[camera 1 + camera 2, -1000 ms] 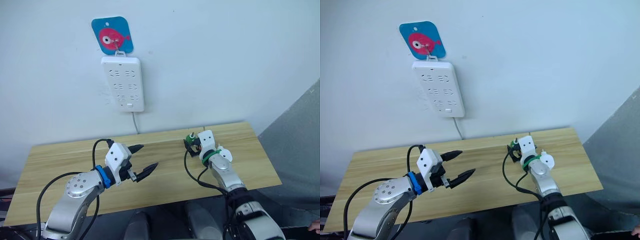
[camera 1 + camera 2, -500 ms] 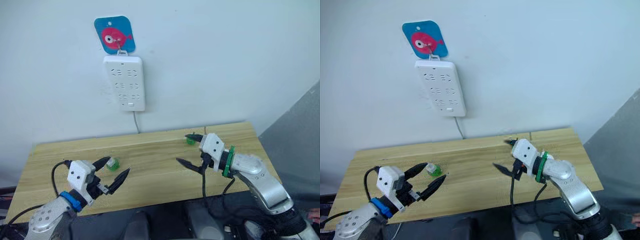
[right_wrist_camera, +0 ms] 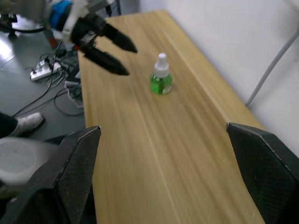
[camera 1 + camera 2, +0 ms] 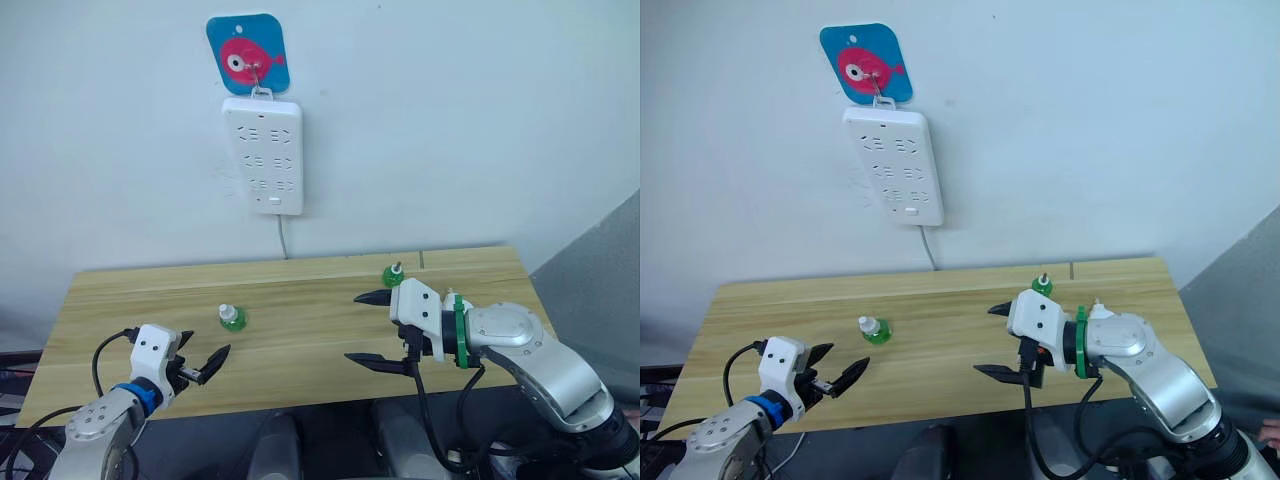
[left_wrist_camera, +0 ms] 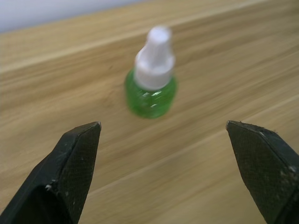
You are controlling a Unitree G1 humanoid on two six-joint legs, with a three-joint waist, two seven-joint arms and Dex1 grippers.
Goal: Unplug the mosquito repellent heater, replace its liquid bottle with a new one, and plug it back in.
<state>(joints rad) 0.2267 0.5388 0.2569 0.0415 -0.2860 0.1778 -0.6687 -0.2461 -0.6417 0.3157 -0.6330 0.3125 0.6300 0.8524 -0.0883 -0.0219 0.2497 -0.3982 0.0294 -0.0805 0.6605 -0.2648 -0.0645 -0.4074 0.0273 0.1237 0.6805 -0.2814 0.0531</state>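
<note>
Two small green liquid bottles with white caps stand on the wooden table (image 4: 300, 370). One bottle (image 4: 232, 318) is left of centre, the other (image 4: 393, 275) near the far edge on the right. My left gripper (image 4: 208, 342) hovers open by the front left edge, pointing at the left bottle (image 5: 152, 88) from a short distance. Over the table's right half my right gripper (image 4: 355, 327) is open and empty, facing left toward the same bottle (image 3: 161, 80). The mosquito repellent heater is partly hidden behind my right wrist.
A long white power strip (image 4: 262, 155) hangs on the wall below a blue fish hook (image 4: 248, 58), its cable dropping behind the table. Cables (image 3: 51, 70) and a person's shoe (image 3: 23, 123) lie on the floor off the table's left end.
My left arm has drawn back to the front left corner, uncovering the left bottle. My right gripper has left the right bottle and turned left, standing open. The camera has shifted.
</note>
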